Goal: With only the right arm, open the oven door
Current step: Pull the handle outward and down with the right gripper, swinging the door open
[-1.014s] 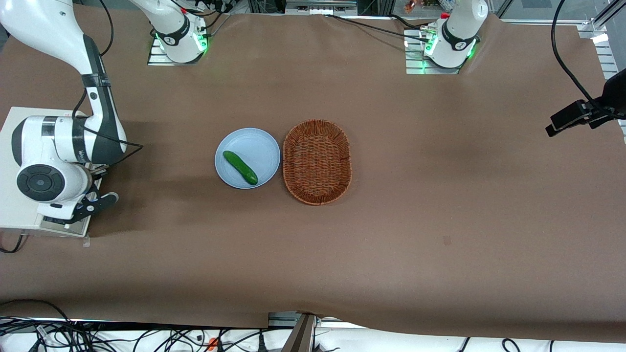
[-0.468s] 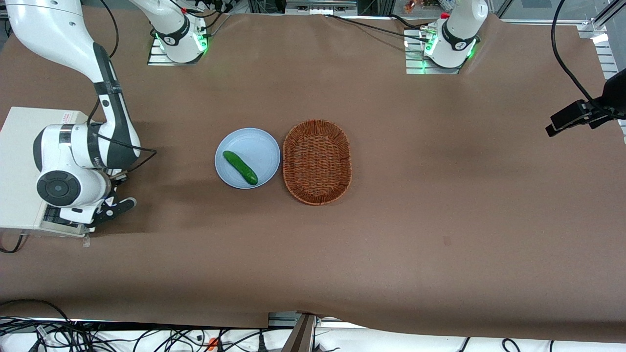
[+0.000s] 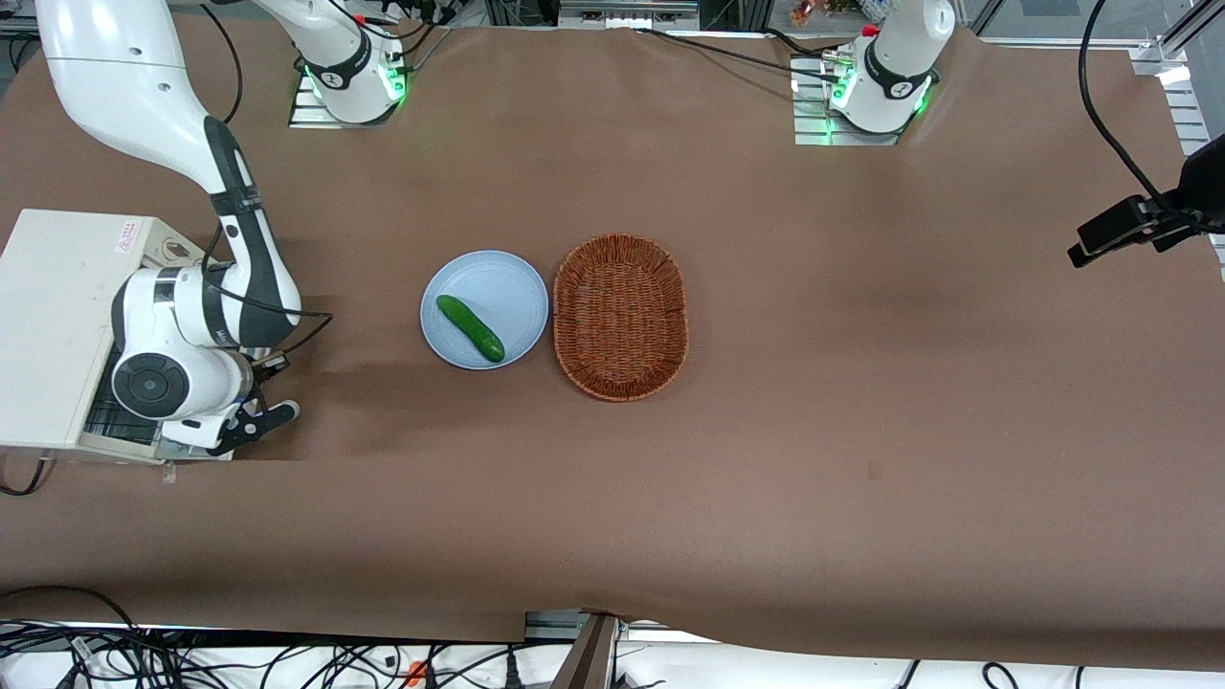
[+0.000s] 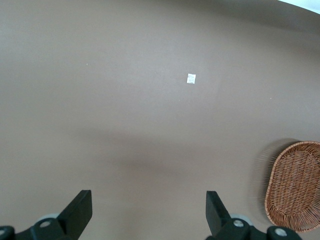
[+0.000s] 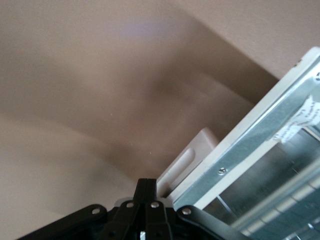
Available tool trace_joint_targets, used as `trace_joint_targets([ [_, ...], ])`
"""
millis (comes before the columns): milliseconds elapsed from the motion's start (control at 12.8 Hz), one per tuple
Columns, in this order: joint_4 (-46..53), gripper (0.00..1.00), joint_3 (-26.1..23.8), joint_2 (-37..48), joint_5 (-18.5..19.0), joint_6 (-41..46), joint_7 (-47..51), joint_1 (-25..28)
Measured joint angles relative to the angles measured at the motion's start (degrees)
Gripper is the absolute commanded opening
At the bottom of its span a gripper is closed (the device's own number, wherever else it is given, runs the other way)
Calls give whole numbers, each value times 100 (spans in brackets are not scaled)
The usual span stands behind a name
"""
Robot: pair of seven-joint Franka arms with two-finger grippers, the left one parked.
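Observation:
The white toaster oven (image 3: 53, 316) stands at the working arm's end of the table. Its door (image 3: 120, 421) leans out from the oven's front, with a dark grid showing under my right arm (image 3: 182, 354). My right gripper (image 3: 254, 428) hangs low at the door's outer edge, on the side nearer the front camera. In the right wrist view the silver door frame (image 5: 250, 165) with its glass and a white sticker lies close beside my gripper (image 5: 146, 182). The fingers are pressed together with nothing between them.
A pale blue plate (image 3: 507, 277) with a green cucumber (image 3: 470, 327) sits mid-table, beside a brown wicker basket (image 3: 620, 316). The basket also shows in the left wrist view (image 4: 295, 185). Brown cloth covers the table.
My right arm has moved away from the oven toward the plate and slightly nearer the front camera. More of the oven's top shows, and the door's visible strip has widened.

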State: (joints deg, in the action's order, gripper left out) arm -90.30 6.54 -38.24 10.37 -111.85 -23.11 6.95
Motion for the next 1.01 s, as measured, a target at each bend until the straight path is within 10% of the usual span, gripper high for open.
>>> trace_joint_targets([
  [1014,17,0,202,-373,-1307,-267,1072,-163],
])
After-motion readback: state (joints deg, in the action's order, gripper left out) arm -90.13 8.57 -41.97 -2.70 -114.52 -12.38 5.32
